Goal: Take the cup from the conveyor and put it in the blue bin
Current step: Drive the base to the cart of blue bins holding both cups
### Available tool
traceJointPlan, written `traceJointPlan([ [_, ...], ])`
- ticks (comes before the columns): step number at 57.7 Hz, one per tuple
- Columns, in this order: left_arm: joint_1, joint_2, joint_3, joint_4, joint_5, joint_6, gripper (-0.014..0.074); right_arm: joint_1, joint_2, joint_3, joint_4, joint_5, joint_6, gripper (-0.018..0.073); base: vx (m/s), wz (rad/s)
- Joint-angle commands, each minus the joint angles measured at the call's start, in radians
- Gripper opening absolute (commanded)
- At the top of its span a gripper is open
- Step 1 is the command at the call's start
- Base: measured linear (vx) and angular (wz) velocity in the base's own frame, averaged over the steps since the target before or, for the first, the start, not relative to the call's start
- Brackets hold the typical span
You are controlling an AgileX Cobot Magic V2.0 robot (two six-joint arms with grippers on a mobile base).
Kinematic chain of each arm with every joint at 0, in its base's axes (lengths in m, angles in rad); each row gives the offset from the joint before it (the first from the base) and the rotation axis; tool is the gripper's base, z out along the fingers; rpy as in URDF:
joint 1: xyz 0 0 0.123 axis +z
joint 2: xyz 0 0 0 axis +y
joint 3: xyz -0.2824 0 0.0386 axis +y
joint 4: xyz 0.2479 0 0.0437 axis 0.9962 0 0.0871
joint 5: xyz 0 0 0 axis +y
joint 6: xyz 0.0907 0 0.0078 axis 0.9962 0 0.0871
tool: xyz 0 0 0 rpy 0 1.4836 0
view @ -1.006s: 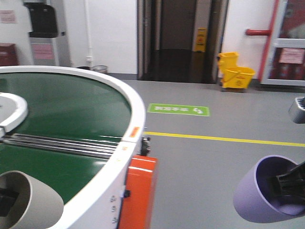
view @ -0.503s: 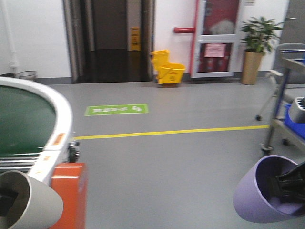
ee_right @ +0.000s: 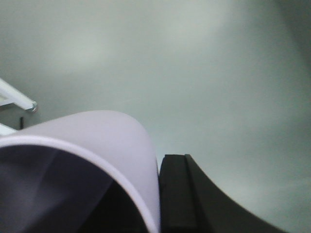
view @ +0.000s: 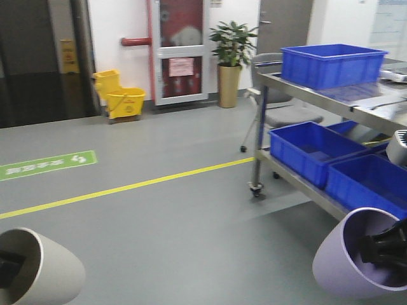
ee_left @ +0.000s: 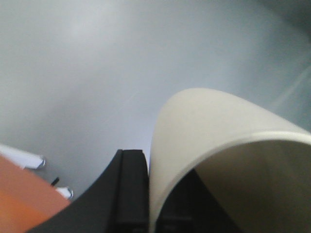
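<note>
My left gripper (view: 7, 267) is shut on a cream cup (view: 48, 267), held on its side at the lower left. In the left wrist view one black finger (ee_left: 131, 189) presses the outside of the cream cup's (ee_left: 218, 126) wall and the other is inside it. My right gripper (view: 381, 251) is shut on a lilac cup (view: 343, 260) at the lower right. In the right wrist view a finger (ee_right: 177, 194) clamps the lilac cup's (ee_right: 97, 131) wall. Blue bins stand on a cart: one on top (view: 331, 63), two on the lower shelf (view: 311, 149) (view: 369, 181). The conveyor is out of view.
A steel cart (view: 299, 86) on castors stands at the right, close to the lilac cup. A grey office chair (view: 283, 114) is behind it. A yellow mop bucket (view: 121, 98) and a potted plant (view: 230, 57) stand by the far wall. A yellow line (view: 127, 187) crosses the grey floor.
The whole view has swung to the right: the conveyor and orange panel have left the frame, and the cart with blue bins has come in. Both cups stay held.
</note>
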Motion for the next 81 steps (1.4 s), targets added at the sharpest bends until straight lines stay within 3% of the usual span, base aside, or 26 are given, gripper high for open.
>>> traceJointPlan([
  [1, 0.0, -0.019, -0.033, -0.021, -0.058, -0.011, -0.0006, -0.001, -0.017, -0.032, -0.006, -0.061, 0.001, -0.0009, 0.24, -0.46],
  [81, 0.0, -0.019, -0.033, -0.021, -0.058, -0.011, -0.0006, -0.001, -0.017, -0.032, 0.001, -0.038, 0.001, -0.0009, 0.38, -0.15],
])
